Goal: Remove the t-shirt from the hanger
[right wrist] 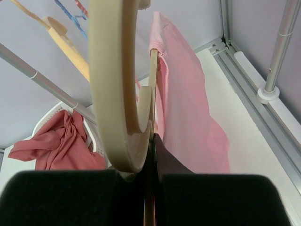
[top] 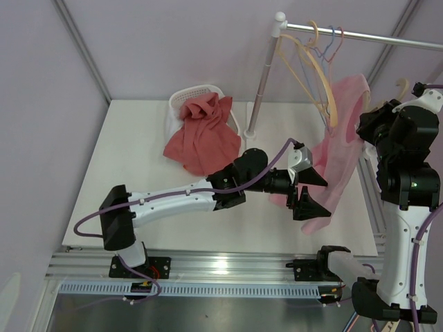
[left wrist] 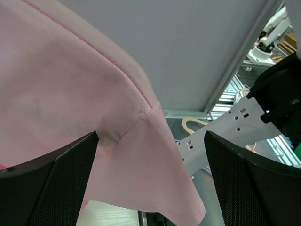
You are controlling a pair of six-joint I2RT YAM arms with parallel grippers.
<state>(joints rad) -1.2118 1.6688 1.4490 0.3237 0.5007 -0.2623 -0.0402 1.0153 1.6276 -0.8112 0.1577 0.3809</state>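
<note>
A pink t-shirt [top: 342,138] hangs on a cream hanger [top: 403,88] held up at the right. My right gripper [top: 377,123] is shut on the hanger [right wrist: 117,94], just under its hook; the shirt [right wrist: 183,108] drops away behind it. My left gripper [top: 309,190] is open at the shirt's lower edge. In the left wrist view the pink cloth [left wrist: 70,94] hangs between and above the two black fingers [left wrist: 51,188], touching neither that I can tell.
A metal rail [top: 360,34] on a white pole [top: 259,83] carries several empty hangers [top: 311,62]. A white basket [top: 201,93] at the back holds a red cloth [top: 204,135]. The table's right edge has an aluminium frame [right wrist: 254,94].
</note>
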